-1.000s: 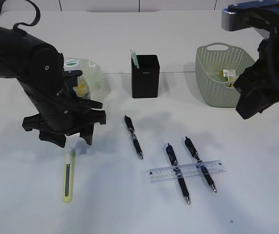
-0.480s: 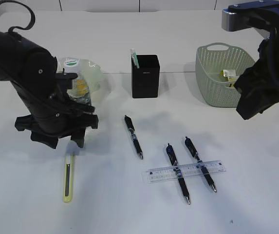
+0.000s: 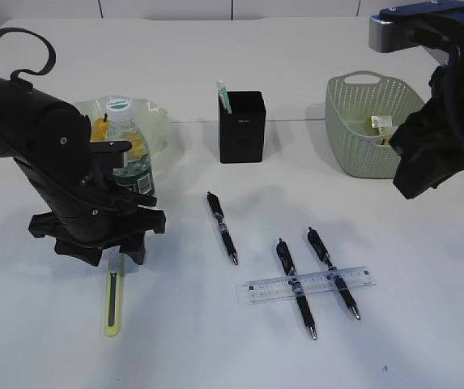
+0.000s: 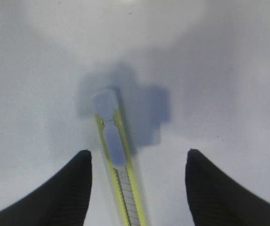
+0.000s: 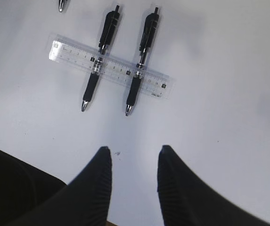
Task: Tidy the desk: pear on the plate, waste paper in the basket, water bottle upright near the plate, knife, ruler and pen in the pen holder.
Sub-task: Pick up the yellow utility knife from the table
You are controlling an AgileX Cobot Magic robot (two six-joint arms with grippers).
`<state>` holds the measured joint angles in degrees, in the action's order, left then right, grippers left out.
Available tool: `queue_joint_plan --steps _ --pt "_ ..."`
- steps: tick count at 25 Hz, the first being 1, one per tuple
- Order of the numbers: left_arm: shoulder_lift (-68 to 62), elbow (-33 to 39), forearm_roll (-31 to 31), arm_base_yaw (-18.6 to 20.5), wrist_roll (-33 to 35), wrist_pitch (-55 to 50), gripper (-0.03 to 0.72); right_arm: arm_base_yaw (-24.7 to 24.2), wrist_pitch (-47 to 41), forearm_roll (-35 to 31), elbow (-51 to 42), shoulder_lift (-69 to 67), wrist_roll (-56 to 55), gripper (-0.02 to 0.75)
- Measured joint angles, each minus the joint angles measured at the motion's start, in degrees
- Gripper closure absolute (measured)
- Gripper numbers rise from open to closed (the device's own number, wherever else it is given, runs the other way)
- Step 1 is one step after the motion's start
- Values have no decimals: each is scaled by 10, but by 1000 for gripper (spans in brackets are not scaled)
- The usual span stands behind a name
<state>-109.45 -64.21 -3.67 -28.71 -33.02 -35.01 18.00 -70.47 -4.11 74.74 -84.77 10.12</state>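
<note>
Desk white, plain. Left gripper spread, straddling knife flat on desk. Right gripper spread, empty, raised off to the side of ruler laid over 2 pens.

A plain white table fills the view — evenly lit, soft shadows — with pale panel seams along its far edge.

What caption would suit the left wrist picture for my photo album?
Open robot hand poised over a yellow-green utility knife lying on the white table, one finger on either side.
</note>
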Motion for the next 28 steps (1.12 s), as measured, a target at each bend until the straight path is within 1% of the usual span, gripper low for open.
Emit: queue_joint_plan --steps 10,28 --pt "-33 0 30 0 4 4 252 0 0 0 0 0 0 486" --pt "-41 0 26 0 6 10 261 0 0 0 0 0 0 486"
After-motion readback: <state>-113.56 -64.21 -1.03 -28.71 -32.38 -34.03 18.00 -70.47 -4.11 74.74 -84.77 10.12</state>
